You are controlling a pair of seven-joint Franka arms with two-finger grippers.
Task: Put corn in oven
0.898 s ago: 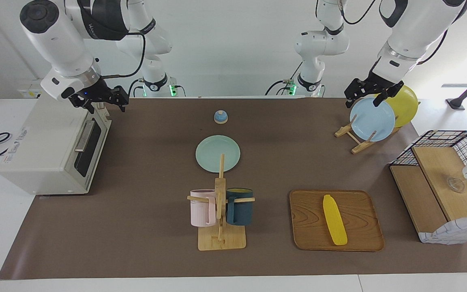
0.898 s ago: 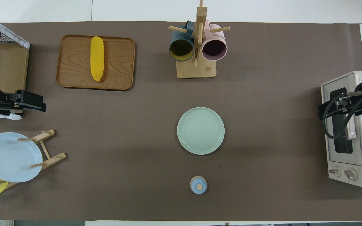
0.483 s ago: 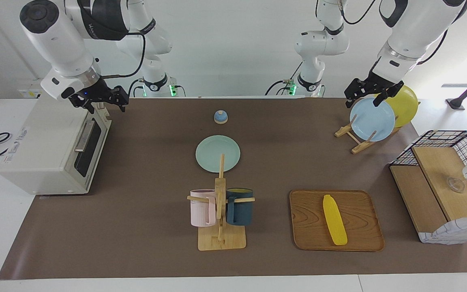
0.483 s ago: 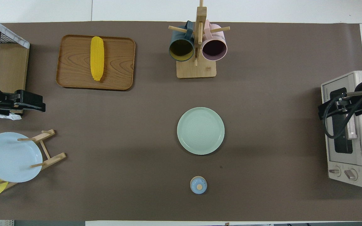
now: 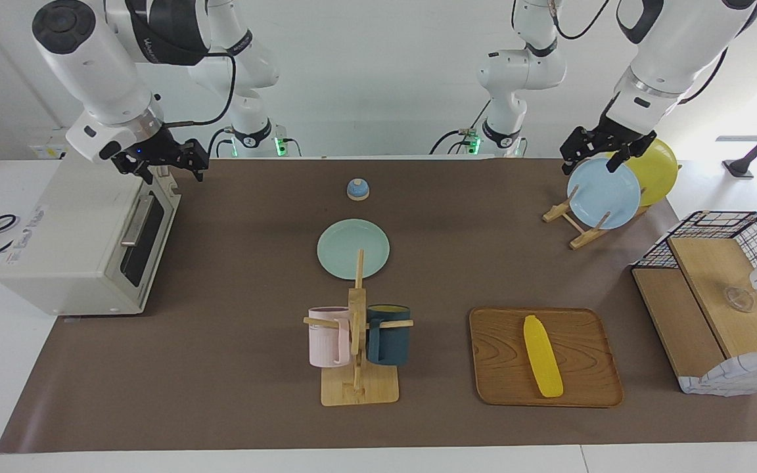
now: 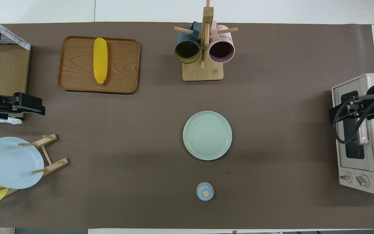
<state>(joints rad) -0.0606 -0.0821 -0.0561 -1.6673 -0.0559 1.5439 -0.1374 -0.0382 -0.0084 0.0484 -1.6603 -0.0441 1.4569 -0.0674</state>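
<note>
The yellow corn [image 5: 543, 357] [image 6: 100, 65] lies lengthwise on a wooden tray [image 5: 582, 387] [image 6: 122, 65], toward the left arm's end of the table and far from the robots. The off-white oven [image 5: 83, 243] [image 6: 368, 182] stands at the right arm's end with its dark glass door shut. My right gripper [image 5: 171, 169] [image 6: 333, 117] hangs open over the oven's top edge, by the door, holding nothing. My left gripper [image 5: 590, 164] [image 6: 41, 109] hangs open and empty between the plate rack and the basket, well apart from the corn.
A mug tree [image 5: 357, 341] with a pink and a dark blue mug stands beside the tray. A pale green plate [image 5: 353, 249] and a small blue knobbed lid [image 5: 357, 189] lie mid-table. A rack holds a blue plate [image 5: 604, 194] and a yellow one; a wire-and-wood basket [image 5: 713, 309] sits at the table's end.
The left gripper has shifted very slightly between the plate rack and the basket. The right arm, the corn and the oven have not moved.
</note>
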